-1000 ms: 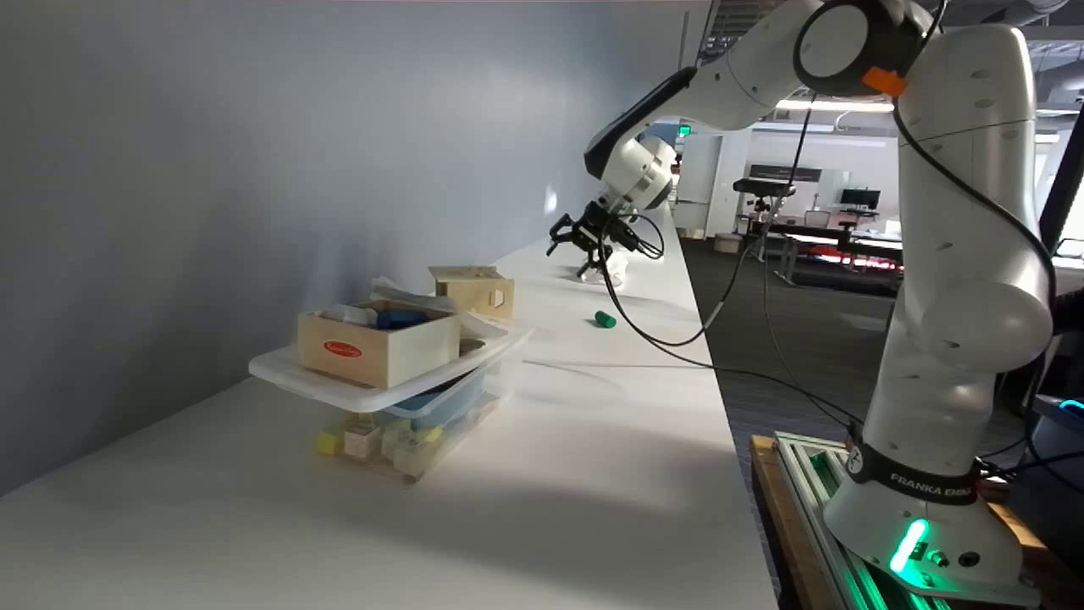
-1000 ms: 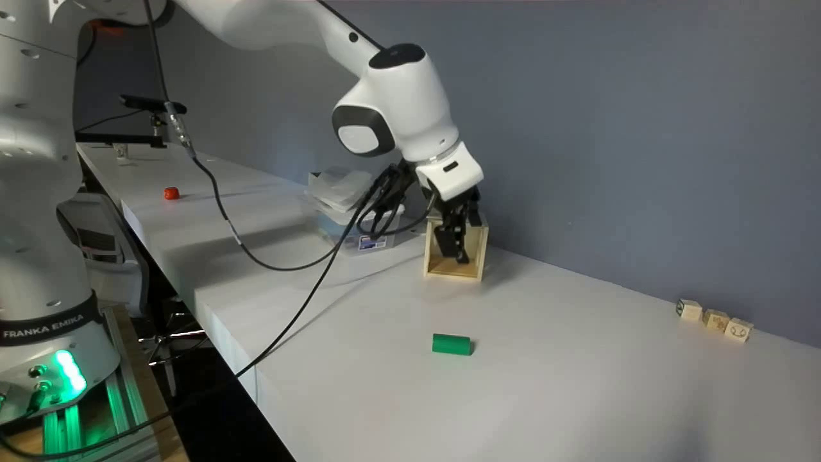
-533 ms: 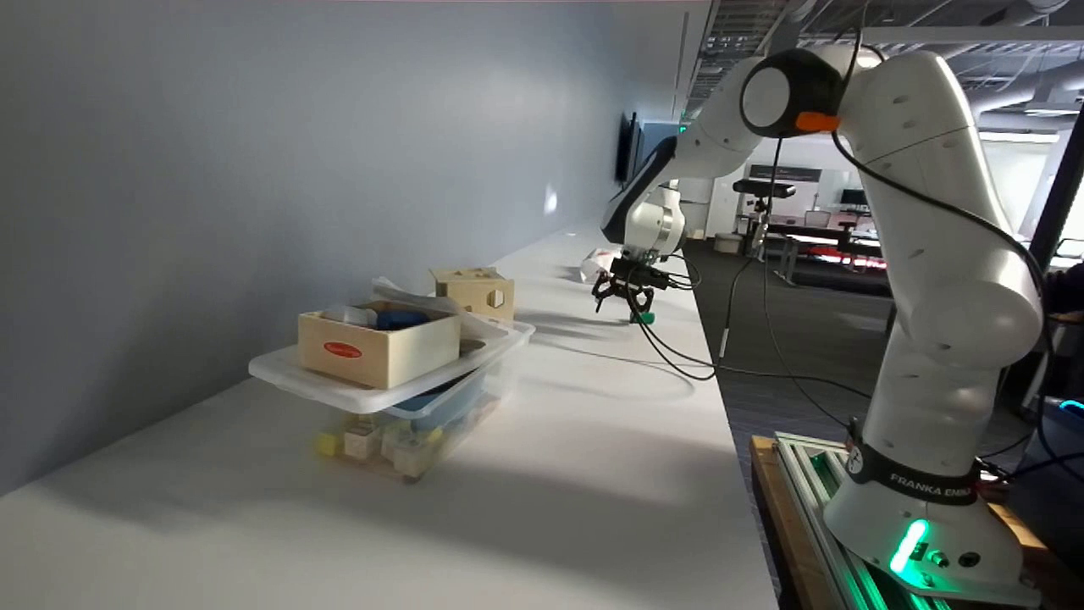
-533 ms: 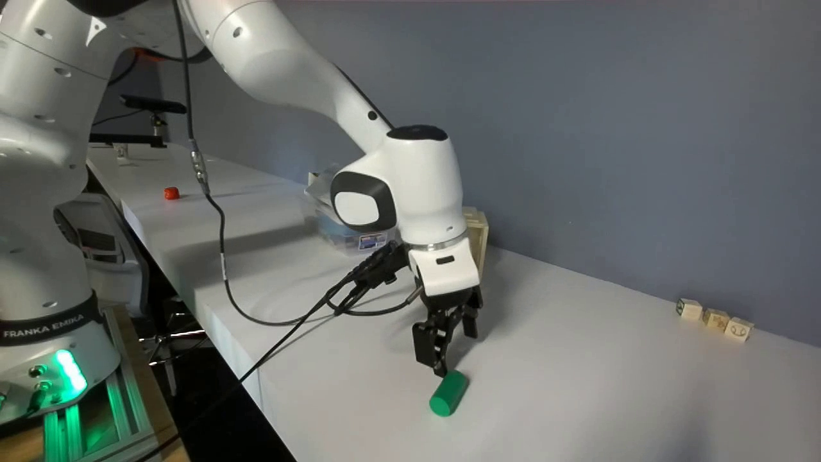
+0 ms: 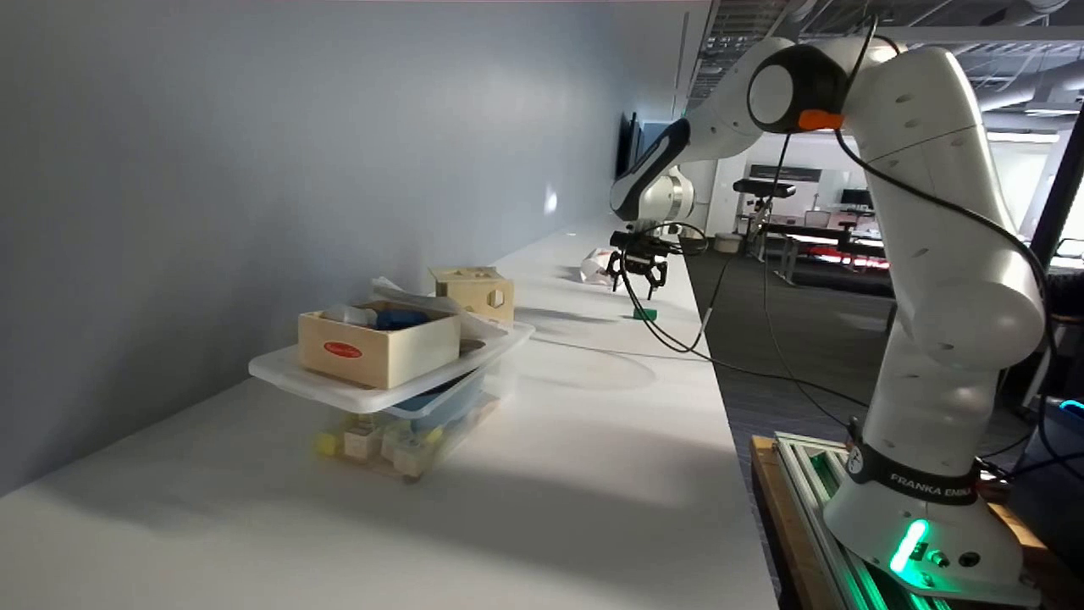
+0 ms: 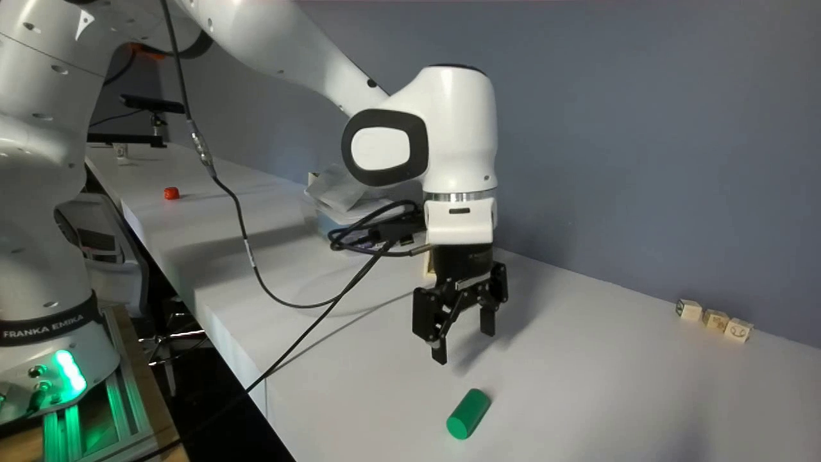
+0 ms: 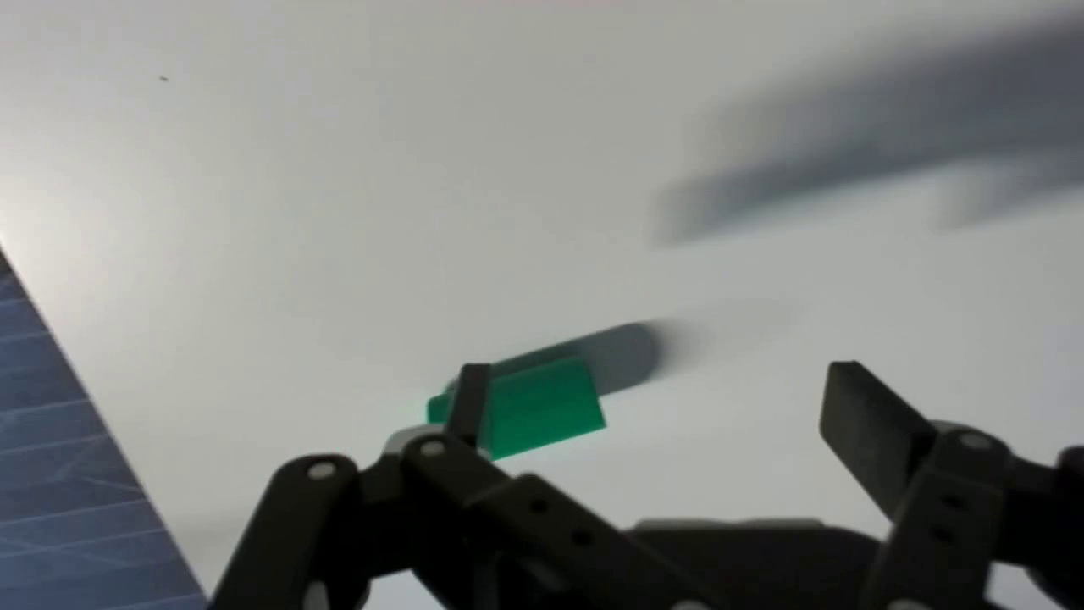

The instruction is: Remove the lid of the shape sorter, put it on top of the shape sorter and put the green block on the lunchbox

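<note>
In the last second we have watched the Robotiq gripper (image 6: pixel 463 344) dip from a tilted pose to the green cylindrical block (image 6: pixel 469 414) and lift away without it. Now it hangs upright, its fingers spread wide, holding nothing. The block has swung round: in an exterior view it lay from 9 to 3 o'clock, and now it runs from 7 to 1 on the white table (image 6: pixel 359 385), at 6 o'clock from the gripper and clear of it. We read that as a nudge or a missed grasp, so the carry has yet to start. In the wrist view the block shows towards 9 o'clock in the gap, partly behind one finger; we should recentre before descending. In an exterior view the wooden shape sorter (image 5: pixel 472 294) stands at 9 o'clock from the gripper, its lid not identifiable, and a clear plastic tub (image 5: pixel 466 415), perhaps the lunchbox, at 8.
</note>
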You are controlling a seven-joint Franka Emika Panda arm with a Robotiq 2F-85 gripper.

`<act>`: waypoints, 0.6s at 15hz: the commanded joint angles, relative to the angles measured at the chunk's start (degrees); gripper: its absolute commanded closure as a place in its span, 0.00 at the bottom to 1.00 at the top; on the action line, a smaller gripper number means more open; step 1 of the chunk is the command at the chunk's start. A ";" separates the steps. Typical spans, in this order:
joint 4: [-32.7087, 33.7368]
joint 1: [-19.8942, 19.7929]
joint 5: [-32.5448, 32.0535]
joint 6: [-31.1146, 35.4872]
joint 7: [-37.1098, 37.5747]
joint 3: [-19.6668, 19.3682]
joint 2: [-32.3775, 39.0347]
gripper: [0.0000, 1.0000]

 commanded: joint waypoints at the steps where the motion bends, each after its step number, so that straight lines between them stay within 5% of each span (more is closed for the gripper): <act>1: 1.26 0.04 -2.71 -1.87 11.77 -1.66 0.70 0.00; 9: 4.09 -3.74 2.12 8.16 30.65 0.09 7.33 0.00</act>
